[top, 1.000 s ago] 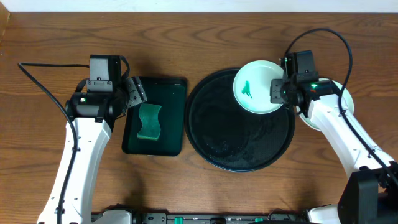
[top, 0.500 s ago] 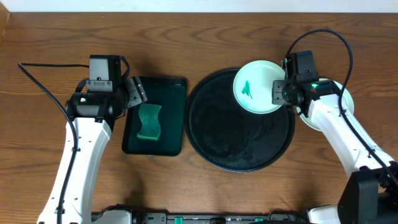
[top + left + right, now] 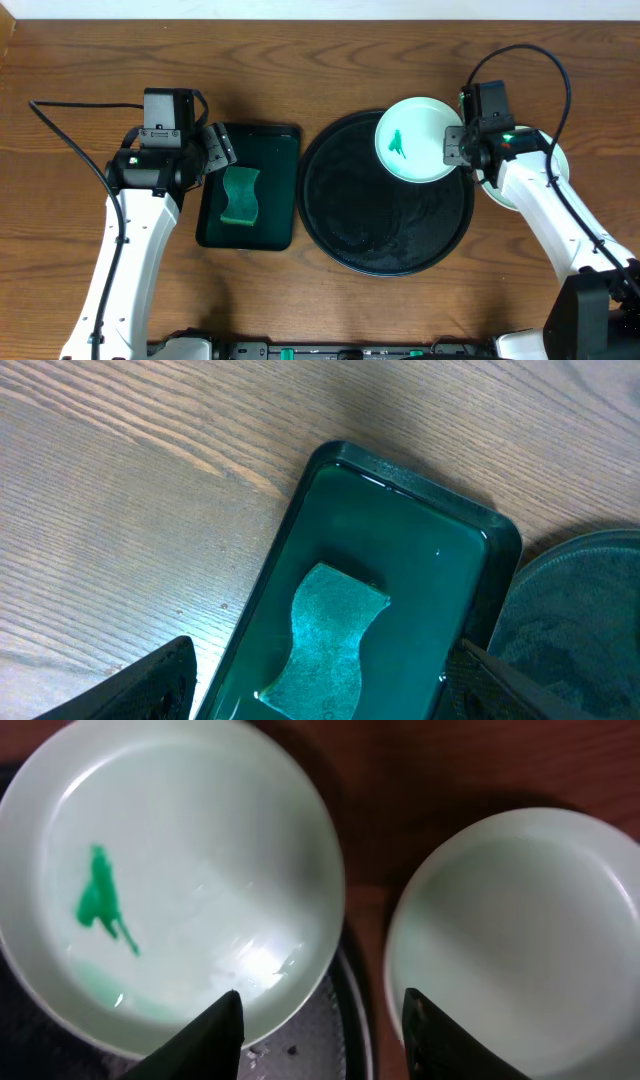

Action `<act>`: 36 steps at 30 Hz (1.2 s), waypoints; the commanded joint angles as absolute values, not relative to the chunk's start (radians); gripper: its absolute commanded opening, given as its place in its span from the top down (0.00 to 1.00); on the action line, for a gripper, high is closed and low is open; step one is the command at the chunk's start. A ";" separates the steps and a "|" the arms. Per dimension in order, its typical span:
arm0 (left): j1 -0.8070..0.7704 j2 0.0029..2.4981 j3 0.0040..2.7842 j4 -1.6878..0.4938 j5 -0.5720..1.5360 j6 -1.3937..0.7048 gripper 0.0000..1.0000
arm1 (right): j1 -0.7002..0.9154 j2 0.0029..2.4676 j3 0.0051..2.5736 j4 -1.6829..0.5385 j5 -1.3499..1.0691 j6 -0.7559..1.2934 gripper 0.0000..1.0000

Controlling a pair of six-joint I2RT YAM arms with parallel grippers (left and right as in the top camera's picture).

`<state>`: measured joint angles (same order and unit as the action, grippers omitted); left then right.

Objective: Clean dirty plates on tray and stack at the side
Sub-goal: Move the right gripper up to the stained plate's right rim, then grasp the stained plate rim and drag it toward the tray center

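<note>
On the brown wooden table (image 3: 330, 60), the left gripper (image 3: 220, 147) hovers at the upper left corner of a dark green glossy rectangular tray (image 3: 275, 150), its jaws wide apart and holding nothing. In the left wrist view only the dark tips of its fingers (image 3: 150, 685) show, at the bottom corners. A wavy-edged green sponge (image 3: 240, 194) lies in that tray, its near end cut off in the wrist view. Just to the right sits the large round black glossy tray (image 3: 380, 220), with faint specks on its surface that are hard to make out. A small round pale mint plate (image 3: 412, 150) with a green smear (image 3: 397, 143) rests at the black tray's upper right, overlapping its rim. The right gripper (image 3: 455, 147) is at this plate's right edge, jaws apart on either side of the rim and not clamped on it; whether a tip touches the plate cannot be told. Further right, off the tray, a clean pale plate (image 3: 520, 940) lies largely hidden under the right arm; whether it is one plate or a stack cannot be told.
</note>
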<state>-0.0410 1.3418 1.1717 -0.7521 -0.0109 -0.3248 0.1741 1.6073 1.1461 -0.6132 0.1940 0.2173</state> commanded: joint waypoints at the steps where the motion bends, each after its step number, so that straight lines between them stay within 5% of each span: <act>1: -0.038 1.341 1.188 -0.754 -0.024 -0.326 0.20 | 0.133 1.605 1.158 -0.592 0.181 0.192 0.53; 7: -0.038 1.341 1.188 -0.754 -0.024 -0.326 0.20 | 0.096 1.606 1.158 -0.544 0.170 0.193 0.61; 11: -0.038 1.341 1.188 -0.754 -0.023 -0.326 0.20 | 0.086 1.609 1.157 -0.510 0.138 0.176 0.75; 32: -0.038 1.341 1.188 -0.754 -0.023 -0.326 0.20 | 0.082 1.850 1.158 -0.326 0.123 0.095 0.74; 35: -0.038 1.341 1.188 -0.754 -0.024 -0.326 0.20 | 0.082 1.861 1.158 -0.329 0.123 0.096 0.99; 36: -0.038 1.341 1.188 -0.754 -0.024 -0.326 0.20 | 0.082 1.861 1.158 -0.330 0.123 0.096 0.99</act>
<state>-0.0410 1.3418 1.1717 -0.7525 -0.0109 -0.3248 0.0887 1.8523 1.1465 -0.3313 0.1234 0.1013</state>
